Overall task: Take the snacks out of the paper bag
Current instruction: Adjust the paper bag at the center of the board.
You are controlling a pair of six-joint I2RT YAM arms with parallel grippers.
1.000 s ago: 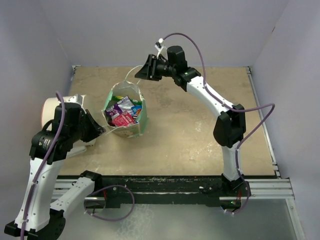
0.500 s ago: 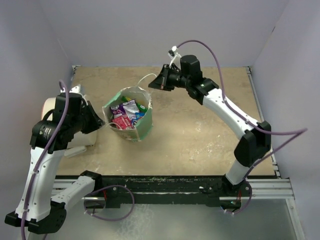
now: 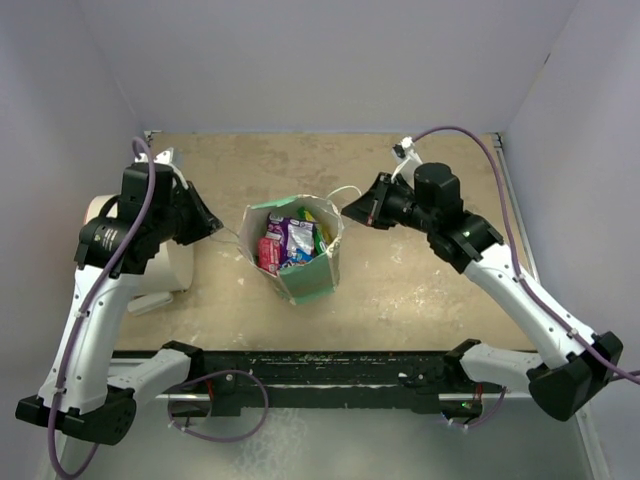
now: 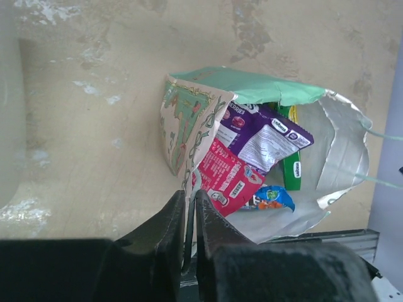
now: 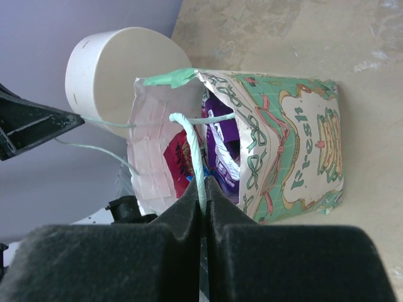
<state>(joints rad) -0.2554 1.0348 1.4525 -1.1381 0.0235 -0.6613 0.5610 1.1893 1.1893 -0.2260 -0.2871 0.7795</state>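
Observation:
The paper bag point(image 3: 312, 281) stands open mid-table, held between both arms by its string handles. Inside lie the snacks point(image 3: 288, 240): a purple packet point(image 4: 264, 135), a red one point(image 4: 223, 173), a green one point(image 4: 291, 167) and a small blue wrapper point(image 4: 272, 196). My left gripper point(image 3: 212, 225) sits left of the bag, its jaws almost together with the thin handle string point(image 4: 194, 182) running between them point(image 4: 191, 196). My right gripper point(image 3: 350, 210) is at the bag's right rim, shut point(image 5: 205, 185) on the other pale string loop point(image 5: 192, 145). The bag's printed front point(image 5: 296, 151) faces the right wrist camera.
A white cylinder point(image 3: 98, 215) lies at the table's left edge behind my left arm; it also shows beyond the bag in the right wrist view, as the white cylinder point(image 5: 119, 69). Grey walls enclose three sides. A black rail point(image 3: 330, 365) runs along the near edge.
The bag has shifted right and toward the near edge, pulled by its handle. My right arm swung right and nearer with it; my left gripper rose and moved toward the far wall.

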